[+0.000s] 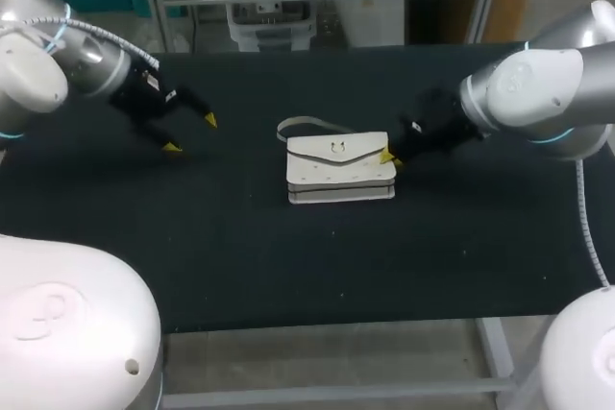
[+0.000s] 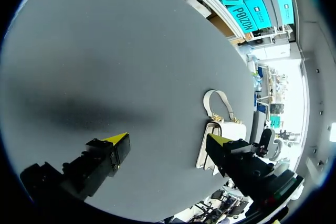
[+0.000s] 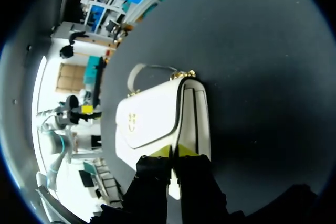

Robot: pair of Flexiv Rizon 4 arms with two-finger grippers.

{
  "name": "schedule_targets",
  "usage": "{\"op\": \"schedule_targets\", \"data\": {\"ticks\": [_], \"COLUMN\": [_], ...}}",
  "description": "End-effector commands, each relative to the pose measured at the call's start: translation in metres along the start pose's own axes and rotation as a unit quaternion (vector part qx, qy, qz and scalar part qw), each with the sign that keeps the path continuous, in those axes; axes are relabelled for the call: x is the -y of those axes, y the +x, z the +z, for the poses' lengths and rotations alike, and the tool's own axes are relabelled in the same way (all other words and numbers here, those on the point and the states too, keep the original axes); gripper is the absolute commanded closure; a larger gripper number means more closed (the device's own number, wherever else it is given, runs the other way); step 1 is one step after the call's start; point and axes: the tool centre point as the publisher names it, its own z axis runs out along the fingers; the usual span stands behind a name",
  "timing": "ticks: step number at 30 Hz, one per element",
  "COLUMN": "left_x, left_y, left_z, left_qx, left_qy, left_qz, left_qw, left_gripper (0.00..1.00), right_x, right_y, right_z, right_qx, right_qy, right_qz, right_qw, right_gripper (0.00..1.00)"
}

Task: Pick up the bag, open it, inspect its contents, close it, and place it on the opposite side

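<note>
White leather flap bag (image 1: 340, 170) seems light yet stiff to us, well pinched at its end by our right gripper (image 3: 174, 151), left gripper (image 1: 190, 134) spread.

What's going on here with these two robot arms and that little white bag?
A small white flap handbag with a gold clasp lies closed near the middle of the black table. The right claw has its yellow tips pinched on the bag's end, seemingly gripping it. The left claw hangs open off to the side, apart from the bag. The bag is not yet lifted.
</note>
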Motion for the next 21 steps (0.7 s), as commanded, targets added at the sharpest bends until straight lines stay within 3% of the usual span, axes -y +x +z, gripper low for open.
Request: {"op": "schedule_targets", "data": {"ticks": [1,3,21], "left_x": [0.0115,0.0137,0.0137], "left_y": [0.0038,0.0022,0.0022], "left_z": [-0.0057,-0.0086,-0.0086], "left_qx": [0.068,0.099,0.099], "left_qy": [-0.039,-0.032,-0.032], "left_qz": [0.003,0.009,0.009], "left_qw": [0.997,0.994,0.994], "left_gripper": [0.0,0.0,0.0], "right_x": [-0.008,-0.01,-0.01], "right_y": [-0.0025,-0.0066,-0.0066], "right_z": [-0.0253,-0.0296,-0.0296], "right_qx": [0.036,0.041,0.041], "right_qy": [0.009,0.01,0.01], "right_qz": [0.001,0.0,0.0], "right_qw": [0.999,0.999,0.999], "right_gripper": [1.0,1.0,1.0]}}
